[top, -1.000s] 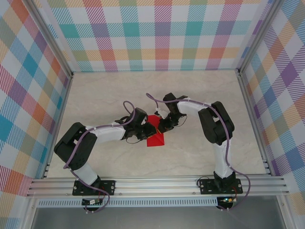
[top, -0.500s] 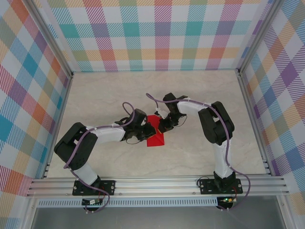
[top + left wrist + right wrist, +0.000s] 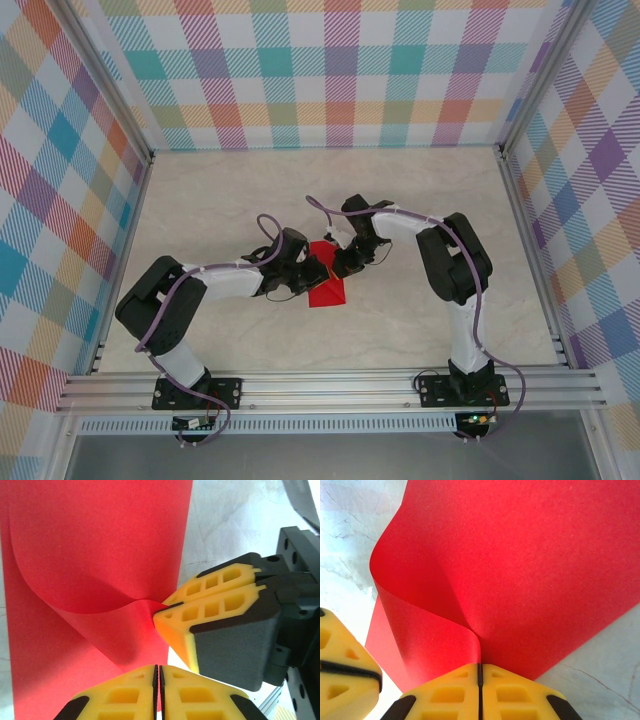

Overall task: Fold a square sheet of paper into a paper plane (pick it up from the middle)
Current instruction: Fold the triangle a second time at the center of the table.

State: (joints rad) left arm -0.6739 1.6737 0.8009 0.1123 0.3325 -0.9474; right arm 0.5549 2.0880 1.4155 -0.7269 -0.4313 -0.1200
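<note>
— Where is the square sheet of paper (image 3: pixel 325 288) to be found?

— At the middle of the table (image 3: pixel 430 200), on the pale marbled top, between the two arms' heads. In the wrist views part of it is seen lying flat, while another part is raised off it in a smooth curl that narrows to a pinched point.

— By what is that point held?

— By the right gripper (image 3: pixel 479 667). Its yellow pads are pressed together with no more than a thin dark seam between them, and the curl of red paper is drawn straight into that seam. In the left wrist view its fingertips are seen meeting the paper where the curl comes to its tip.

— And the left gripper (image 3: pixel 158 669)?

— Its pads are likewise closed against each other. It is set just beside the right one, at the sheet's edge, with red paper running down behind its tips. Whether any paper is caught between those pads cannot be told.

— What is seen around them?

— From above, both arms are bent inward toward the sheet, and the table is enclosed by checked walls (image 3: pixel 330 80).
</note>
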